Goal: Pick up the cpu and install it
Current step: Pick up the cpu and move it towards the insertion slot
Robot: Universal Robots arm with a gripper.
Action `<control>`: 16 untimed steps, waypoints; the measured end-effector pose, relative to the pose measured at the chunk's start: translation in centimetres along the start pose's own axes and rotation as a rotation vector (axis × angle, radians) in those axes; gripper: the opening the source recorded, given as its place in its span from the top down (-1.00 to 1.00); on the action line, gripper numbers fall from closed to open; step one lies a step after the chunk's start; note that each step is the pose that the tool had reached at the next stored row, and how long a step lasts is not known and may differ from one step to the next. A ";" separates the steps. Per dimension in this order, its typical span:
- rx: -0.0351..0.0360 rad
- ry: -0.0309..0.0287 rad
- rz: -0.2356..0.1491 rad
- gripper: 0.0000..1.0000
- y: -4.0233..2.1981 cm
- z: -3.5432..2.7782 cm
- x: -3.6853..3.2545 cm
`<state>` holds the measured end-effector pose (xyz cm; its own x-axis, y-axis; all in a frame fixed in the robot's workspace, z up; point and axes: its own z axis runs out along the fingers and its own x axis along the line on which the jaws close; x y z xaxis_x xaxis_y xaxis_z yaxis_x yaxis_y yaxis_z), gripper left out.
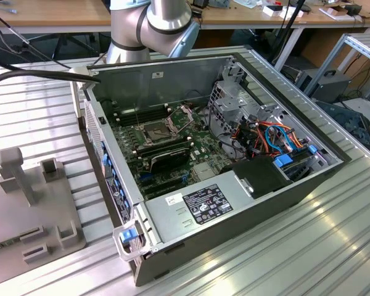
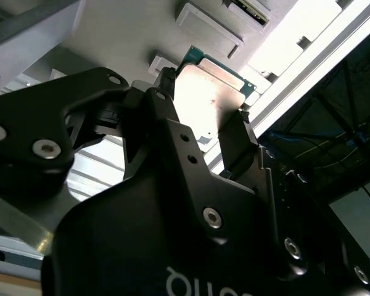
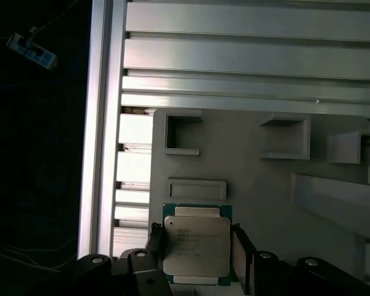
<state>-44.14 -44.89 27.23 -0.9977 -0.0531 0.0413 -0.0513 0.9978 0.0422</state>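
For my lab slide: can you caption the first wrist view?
Gripper clamps the cpu by two opposite edges over a grey fixture plate.

Cpu (image 3: 196, 246) pale grey, edged teal-green; gripper (image 3: 196, 229) black; tray (image 3: 265, 185) plain grey; table (image 1: 283, 246) ribbed silver; board (image 1: 200, 139) green; cables (image 1: 277, 131) orange and blue, exterior view's right.

Square cpu (image 3: 196, 246), pale metallic face, green edge, gripped in the pincer (image 3: 195, 237)
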 end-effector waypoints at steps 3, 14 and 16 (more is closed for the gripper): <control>0.0001 0.0001 0.000 -0.07 0.02 -0.44 0.02; 0.0000 -0.0001 0.000 -0.07 0.07 -1.75 0.07; 0.0000 0.0001 0.000 -0.07 0.08 -1.95 0.08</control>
<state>-44.14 -44.89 29.18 -0.9977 -0.0531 0.0414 -0.0513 0.9978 0.0421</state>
